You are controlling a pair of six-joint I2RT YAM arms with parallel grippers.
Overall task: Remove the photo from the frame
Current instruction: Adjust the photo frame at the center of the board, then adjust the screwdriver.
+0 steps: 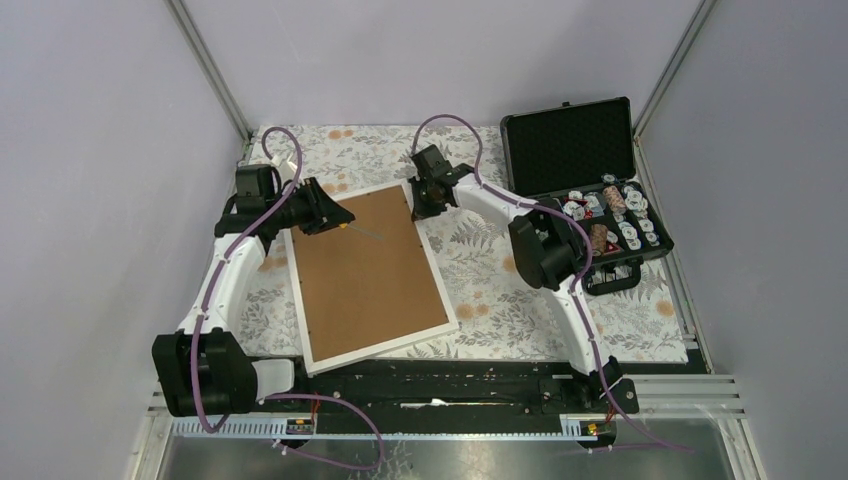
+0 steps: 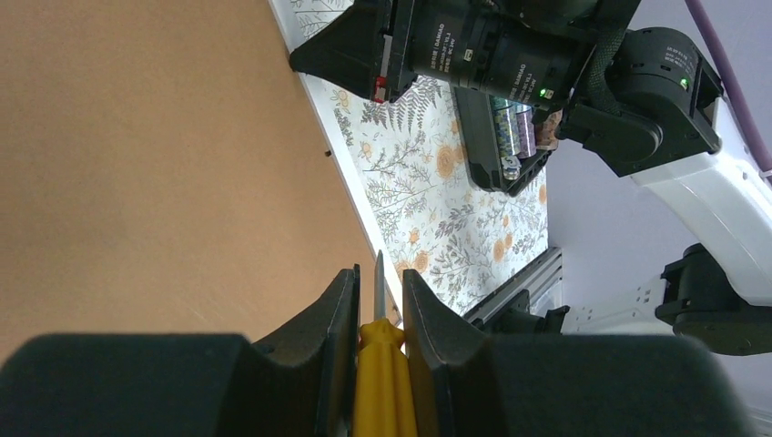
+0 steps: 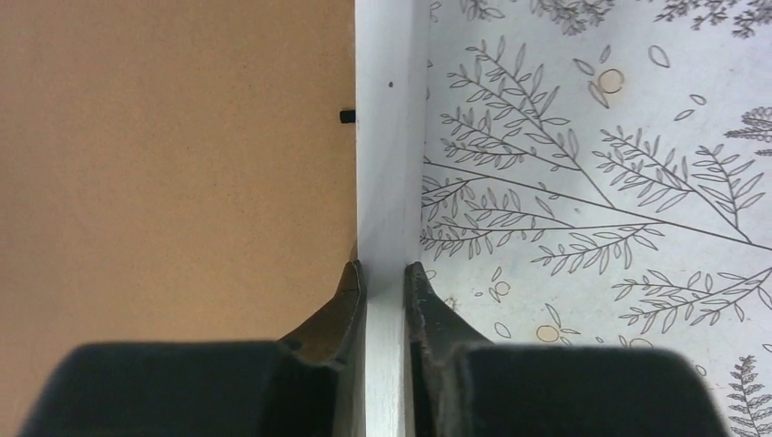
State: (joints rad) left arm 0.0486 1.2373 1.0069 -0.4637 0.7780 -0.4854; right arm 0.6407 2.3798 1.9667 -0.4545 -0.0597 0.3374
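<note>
The frame (image 1: 370, 270) lies on the table (image 1: 500, 290) with its brown back up, left of the case (image 1: 570, 145); the photo is hidden. Over the frame's far left corner, the left gripper (image 1: 335, 222) grips a yellow screwdriver (image 2: 380, 364) between nearly closed jaws. At the frame's far right edge, the right gripper (image 3: 384, 273) pinches the white border.

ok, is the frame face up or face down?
Face down: the frame shows its brown back, ringed by the white border, to the overhead camera.
</note>
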